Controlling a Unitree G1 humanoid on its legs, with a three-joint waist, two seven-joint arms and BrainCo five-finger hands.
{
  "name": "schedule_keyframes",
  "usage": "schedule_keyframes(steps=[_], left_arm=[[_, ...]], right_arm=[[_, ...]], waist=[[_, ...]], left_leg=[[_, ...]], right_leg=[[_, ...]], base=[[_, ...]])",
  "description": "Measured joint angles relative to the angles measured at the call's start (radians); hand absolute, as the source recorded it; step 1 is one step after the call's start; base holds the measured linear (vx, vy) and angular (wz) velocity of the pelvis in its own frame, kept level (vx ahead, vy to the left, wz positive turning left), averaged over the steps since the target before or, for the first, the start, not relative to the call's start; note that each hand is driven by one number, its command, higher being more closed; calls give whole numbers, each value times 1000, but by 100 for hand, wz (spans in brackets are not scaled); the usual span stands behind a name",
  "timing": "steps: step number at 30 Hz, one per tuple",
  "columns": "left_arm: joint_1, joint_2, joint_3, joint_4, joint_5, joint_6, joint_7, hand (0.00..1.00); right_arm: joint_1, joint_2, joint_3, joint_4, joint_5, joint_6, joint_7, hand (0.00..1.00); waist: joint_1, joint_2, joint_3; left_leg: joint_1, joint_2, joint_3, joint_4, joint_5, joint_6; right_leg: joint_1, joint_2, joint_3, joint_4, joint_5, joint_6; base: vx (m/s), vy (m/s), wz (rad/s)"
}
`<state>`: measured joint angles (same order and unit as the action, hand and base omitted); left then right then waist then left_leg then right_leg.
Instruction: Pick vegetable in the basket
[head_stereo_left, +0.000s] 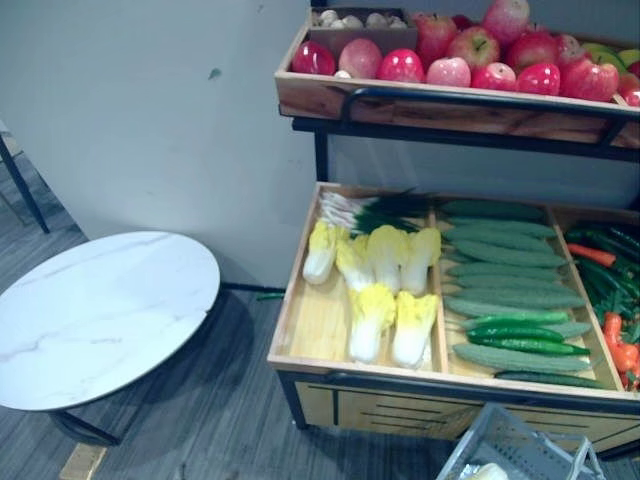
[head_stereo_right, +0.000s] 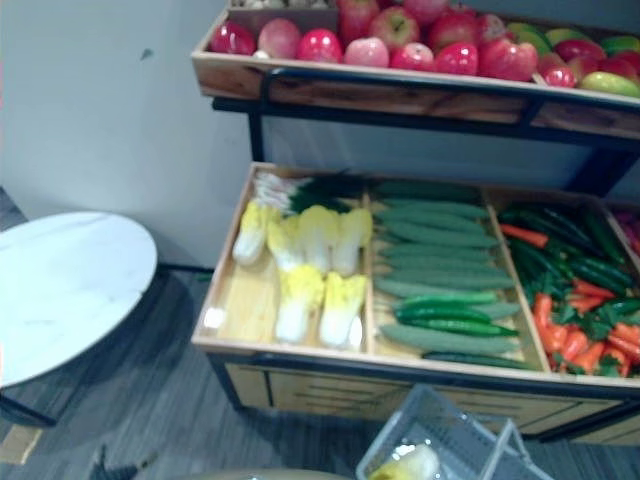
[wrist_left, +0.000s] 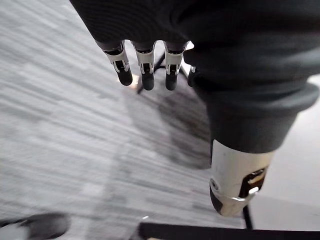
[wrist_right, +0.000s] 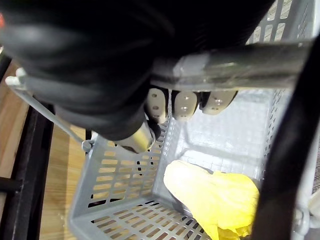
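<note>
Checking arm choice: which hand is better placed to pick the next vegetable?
Likely left. The left hand hangs free and open, while the right hand is curled round the basket handle.

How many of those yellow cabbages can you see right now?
7. In the lower crate's left compartment: four cabbages in a back row, two in front. The seventh lies in the grey basket. More could be hidden there.

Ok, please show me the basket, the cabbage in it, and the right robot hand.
basket (wrist_right: 120, 175): right wrist view, on its slotted grey side wall.
cabbage (wrist_right: 220, 197): right wrist view, on its yellow leaves.
right robot hand (wrist_right: 183, 106): right wrist view, on a finger curled round the handle (wrist_right: 250, 57).
</note>
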<state>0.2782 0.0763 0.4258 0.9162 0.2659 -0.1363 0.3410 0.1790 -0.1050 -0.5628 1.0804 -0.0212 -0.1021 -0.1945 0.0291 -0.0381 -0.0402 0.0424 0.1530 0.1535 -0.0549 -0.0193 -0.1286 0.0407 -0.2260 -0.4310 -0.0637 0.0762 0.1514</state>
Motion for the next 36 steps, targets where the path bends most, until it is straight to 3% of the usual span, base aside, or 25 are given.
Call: schedule_keyframes(steps=[7, 10, 13, 17, 18, 19, 22, 25, 26, 28, 29, 30, 31, 32, 33, 34, 36], left_arm=[[-9, -9, 44, 161, -99, 53, -107, 0], [-28, -10, 36, 190, -108, 54, -146, 0], [-49, -9, -15, 193, -106, 52, -181, 0], [-59, -9, -75, 197, -105, 51, -192, 0], [-59, -9, -79, 197, -103, 52, -192, 0], [-63, -9, -93, 196, -98, 52, -190, 0], [-90, -9, -152, 196, -108, 51, -191, 0], [-106, 9, -195, 196, -108, 51, -190, 0], [-118, 28, -213, 197, -107, 51, -189, 0], [-136, 49, -237, 197, -106, 51, -182, 0], [-149, 52, -246, 197, -100, 51, -171, 0], [-147, 49, -262, 192, -86, 48, -166, 0], [-157, 49, -264, 185, -82, 48, -166, 0], [-161, 51, -264, 168, -62, 45, -164, 0], [-153, 66, -271, 155, -47, 37, -165, 0], [-135, 70, -272, 155, -46, 36, -168, 0], [-116, 70, -274, 156, -47, 37, -169, 0]], right_arm=[[-31, -10, -21, 52, -21, 1, -7, 100], [-50, -23, -20, 75, -23, 4, -5, 100], [-66, -27, -17, 76, -42, 6, 5, 100], [-79, -38, -17, 78, -50, 6, 7, 100], [-83, -38, -16, 77, -50, 6, 7, 100], [-103, -41, -12, 77, -50, 6, 7, 100], [-118, -71, -7, 73, -47, 3, 5, 100], [-120, -64, -17, 54, -38, 3, 5, 100], [-120, -42, -13, 29, -38, -2, 4, 100], [-126, -13, 25, -6, -34, -13, 3, 100], [-130, 3, 48, -28, -16, -16, 2, 100], [-145, 13, 75, -45, -16, -15, 3, 100], [-152, 16, 78, -50, -16, -18, 3, 100], [-166, 13, 76, -53, -7, -20, 2, 100], [-170, 6, 69, -41, 4, -17, -6, 100], [-156, 5, 72, -39, 3, -16, -7, 100], [-147, 3, 79, -42, 2, -33, -12, 100]], waist=[[-4, 7, -1], [-12, 13, -1], [-29, 18, 3], [-28, 28, 25], [-27, 30, 33], [-27, 27, 63], [-30, 59, 90], [-31, 48, 106], [-32, 28, 114], [-31, 8, 127], [-32, 4, 132], [-28, 34, 142], [-37, 21, 160], [-44, 21, 191], [-51, 13, 199], [-51, 11, 198], [-49, 4, 196]], left_leg=[[14, 1, 12, -12, 10, -4], [15, 0, 27, -12, 5, -6], [17, 1, 31, -10, 4, -6], [48, 3, 59, -2, -12, -6], [48, 4, 63, 16, -23, -6], [21, 13, 78, 116, -80, -1], [-56, 25, 80, 306, -183, 13], [-70, 29, 121, 377, -231, 27], [-70, 35, 155, 398, -253, 29], [-71, 55, 232, 408, -274, 35], [-73, 61, 293, 393, -258, 67], [-67, 99, 379, 358, -223, 89], [-60, 103, 398, 345, -212, 89], [-34, 102, 433, 315, -191, 93], [4, 103, 481, 289, -168, 102], [24, 113, 529, 286, -164, 108], [54, 112, 627, 289, -163, 108]], right_leg=[[-2, 8, 20, -12, 8, -1], [-8, 9, 35, -14, 9, 1], [-17, 11, 44, -13, 12, 5], [-10, 14, 77, -10, 12, 5], [-7, 14, 84, -7, 10, 3], [-4, 9, 109, 8, 6, 1], [-59, -12, 149, 100, -15, 25], [-118, -30, 223, 201, -31, 24], [-149, -29, 268, 223, -18, 24], [-208, -3, 333, 210, 73, 4], [-237, 31, 353, 130, 224, -5], [-248, 56, 343, 85, 300, -7], [-266, 55, 287, 192, 219, -44], [-282, 39, 215, 373, 77, -112], [-274, 12, 129, 570, -31, -142], [-245, -16, 70, 673, -70, -181], [-221, -85, 10, 777, -104, -178]], base=[[36, -2, -7], [24, 3, -14], [22, -6, -8], [-1, -1, -20], [-44, 10, -42], [-44, 7, -34], [-71, 67, -28], [-69, 125, -43], [-148, 162, -103], [-168, 142, -128], [-235, 166, -163], [-247, 161, -153], [-228, 111, -120], [-149, 100, -87], [-161, 108, -111], [-96, 62, -105], [-108, -33, -117]])
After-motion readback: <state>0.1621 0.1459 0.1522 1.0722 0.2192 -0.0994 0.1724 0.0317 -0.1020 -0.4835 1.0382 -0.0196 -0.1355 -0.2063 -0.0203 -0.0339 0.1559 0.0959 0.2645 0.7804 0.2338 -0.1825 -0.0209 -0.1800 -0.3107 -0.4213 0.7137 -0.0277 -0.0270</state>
